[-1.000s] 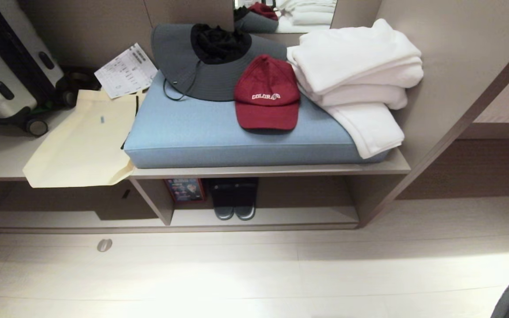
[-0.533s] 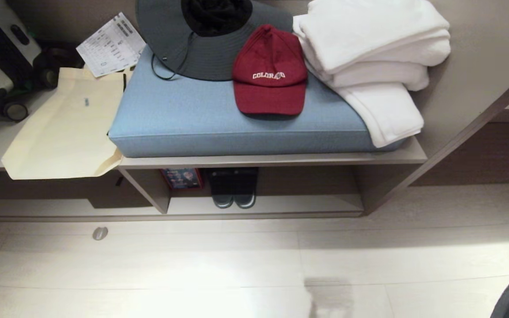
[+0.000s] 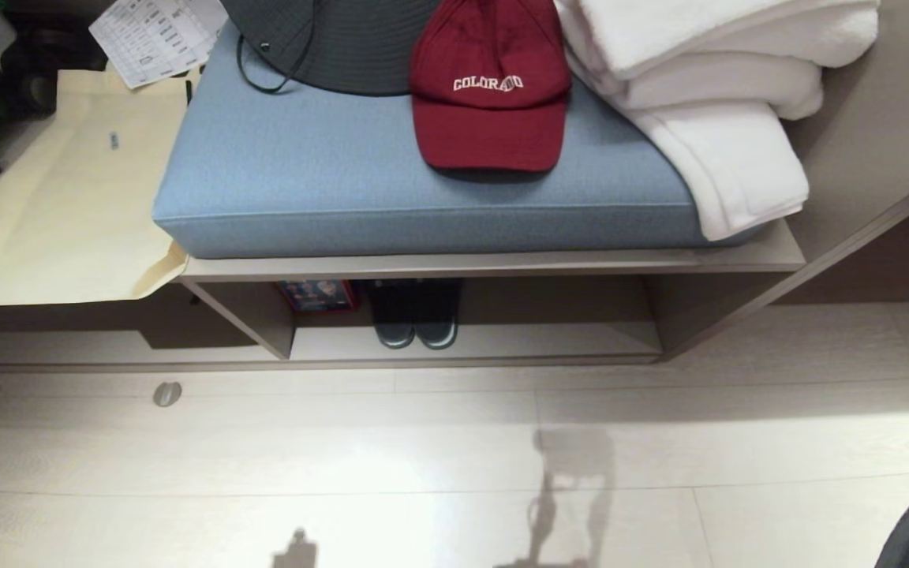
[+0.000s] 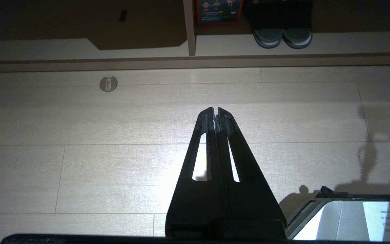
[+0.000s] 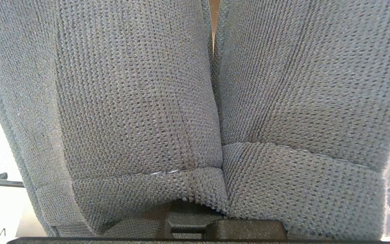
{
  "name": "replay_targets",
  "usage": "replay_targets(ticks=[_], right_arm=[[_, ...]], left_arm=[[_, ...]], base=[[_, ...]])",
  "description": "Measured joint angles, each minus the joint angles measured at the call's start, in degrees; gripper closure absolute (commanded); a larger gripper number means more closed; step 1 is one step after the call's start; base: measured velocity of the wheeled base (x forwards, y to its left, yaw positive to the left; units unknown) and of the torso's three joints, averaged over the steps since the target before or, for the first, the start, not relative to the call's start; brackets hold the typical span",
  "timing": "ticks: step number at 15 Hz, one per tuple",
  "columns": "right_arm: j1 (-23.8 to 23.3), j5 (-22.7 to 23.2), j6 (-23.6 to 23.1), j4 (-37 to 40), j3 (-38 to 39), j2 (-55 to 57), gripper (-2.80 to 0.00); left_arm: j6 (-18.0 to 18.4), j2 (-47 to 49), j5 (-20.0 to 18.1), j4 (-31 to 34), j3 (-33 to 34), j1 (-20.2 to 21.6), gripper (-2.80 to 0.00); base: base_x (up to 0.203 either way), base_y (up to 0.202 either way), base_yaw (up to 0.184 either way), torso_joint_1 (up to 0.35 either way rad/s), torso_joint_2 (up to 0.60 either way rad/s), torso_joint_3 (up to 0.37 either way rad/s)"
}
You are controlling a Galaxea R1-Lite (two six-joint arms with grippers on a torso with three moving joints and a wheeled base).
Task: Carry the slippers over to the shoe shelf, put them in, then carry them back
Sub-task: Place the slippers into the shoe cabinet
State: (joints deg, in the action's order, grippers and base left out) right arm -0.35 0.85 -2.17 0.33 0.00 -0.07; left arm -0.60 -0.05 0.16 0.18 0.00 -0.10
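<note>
Pincer right: closed on slippers, their length running away from it | shoe shelf ahead, low; you aim at its free right end | left pincer closed, empty

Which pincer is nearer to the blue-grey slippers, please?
Right. The right pincer is shut on the slippers, which fill its wrist view. The left pincer, shut and empty, hangs over the floor in front of the shoe shelf, apart from them.

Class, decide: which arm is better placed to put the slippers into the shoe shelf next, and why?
Right. The slippers fill its wrist view, apparently gripped there. The left gripper is shut, empty, over the floor, short of the shoe shelf.
</note>
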Motion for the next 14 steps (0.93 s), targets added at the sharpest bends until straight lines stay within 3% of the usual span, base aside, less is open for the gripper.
replay_targets(ticks=[14], right_arm=[[-0.05, 0.00, 0.00, 0.01, 0.00, 0.00, 0.00]], left_arm=[[0.00, -0.02, -0.02, 0.03, 0.00, 0.00, 0.00]], base=[[0.000, 0.000, 0.000, 0.003, 0.00, -0.198]])
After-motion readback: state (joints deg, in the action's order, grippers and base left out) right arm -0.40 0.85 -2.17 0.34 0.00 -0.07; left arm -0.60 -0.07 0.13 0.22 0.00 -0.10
